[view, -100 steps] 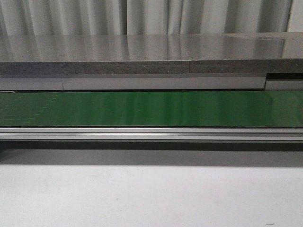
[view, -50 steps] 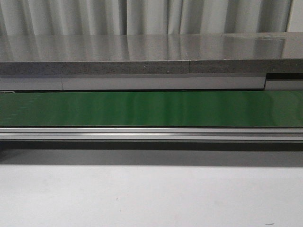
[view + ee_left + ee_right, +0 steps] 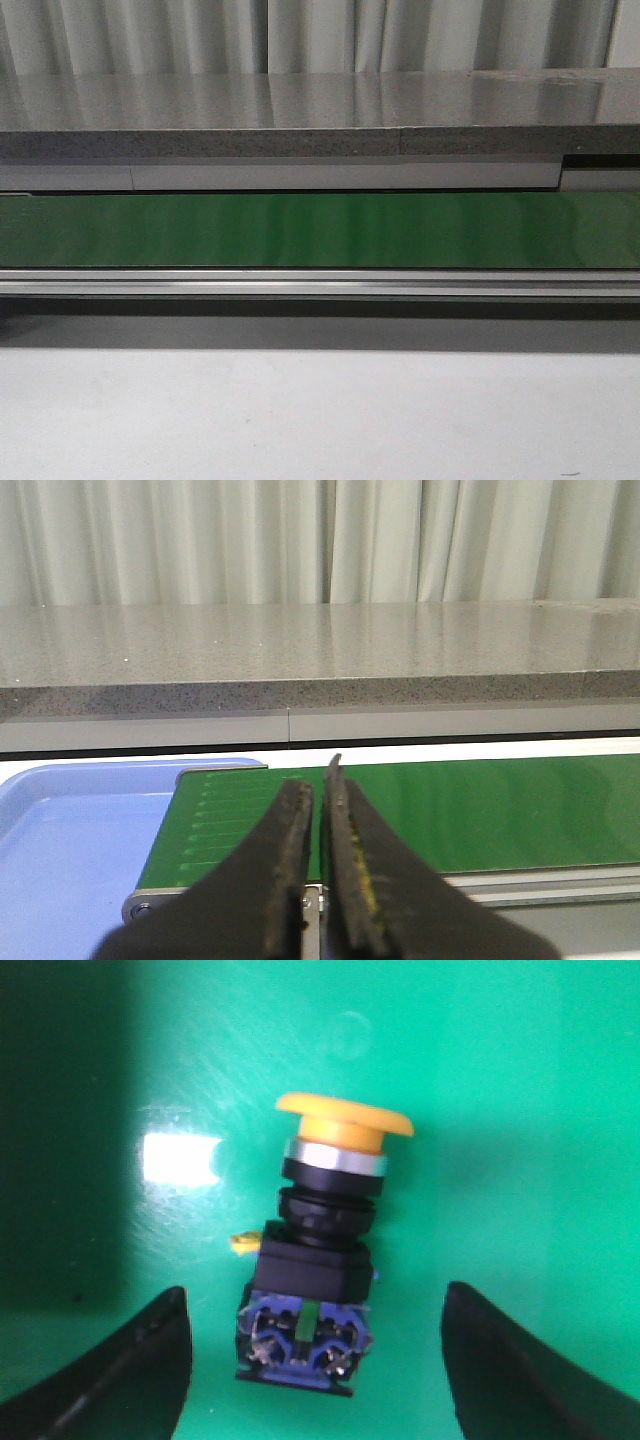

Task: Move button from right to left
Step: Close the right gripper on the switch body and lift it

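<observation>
Right wrist view: button (image 3: 322,1250) lies between the spread right hand (image 3: 315,1360) fingers.

From my remote station I caught barely any change in the front view, only the pale streaks of sheen on the green conveyor belt (image 3: 320,230) shifted a little, most noticeably toward its right end

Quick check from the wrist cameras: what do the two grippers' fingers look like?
Left gripper: two black, tapered, curved fingers, with worn yellowish scuffing along one inner edge. Right gripper: only two rounded black fingers show. No cables or markings visible.
</observation>
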Available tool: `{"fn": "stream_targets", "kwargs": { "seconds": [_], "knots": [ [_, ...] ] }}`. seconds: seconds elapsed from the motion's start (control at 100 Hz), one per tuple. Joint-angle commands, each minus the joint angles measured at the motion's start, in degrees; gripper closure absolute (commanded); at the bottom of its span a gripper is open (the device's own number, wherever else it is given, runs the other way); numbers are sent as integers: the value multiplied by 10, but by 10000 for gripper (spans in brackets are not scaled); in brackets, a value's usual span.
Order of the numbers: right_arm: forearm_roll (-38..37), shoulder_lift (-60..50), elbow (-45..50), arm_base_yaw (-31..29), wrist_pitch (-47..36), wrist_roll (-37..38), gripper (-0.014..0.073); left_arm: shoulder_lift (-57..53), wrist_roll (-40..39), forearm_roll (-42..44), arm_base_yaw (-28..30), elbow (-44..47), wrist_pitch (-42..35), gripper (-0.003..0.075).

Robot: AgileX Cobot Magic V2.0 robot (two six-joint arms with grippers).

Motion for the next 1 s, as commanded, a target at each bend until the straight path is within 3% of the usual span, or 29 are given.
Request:
{"fn": "stream_targets", "kwargs": {
  "seconds": [0.0,0.39,0.65,0.83,0.99],
  "knots": [
    [9,-14,-21,-4,-21,-11,97,-21,-6,-1,-5,23,-45,715],
    [39,25,-37,-4,-22,-28,102,-21,-6,-1,-5,23,-45,715],
    [49,45,-50,-4,-7,-28,216,-21,-6,-1,-5,23,-45,715],
    [49,42,-59,-4,-2,-28,347,-21,-6,-1,-5,23,-45,715],
    [56,27,-70,-10,19,-27,358,-21,-6,-1,-5,23,-45,715]
  ]
}}
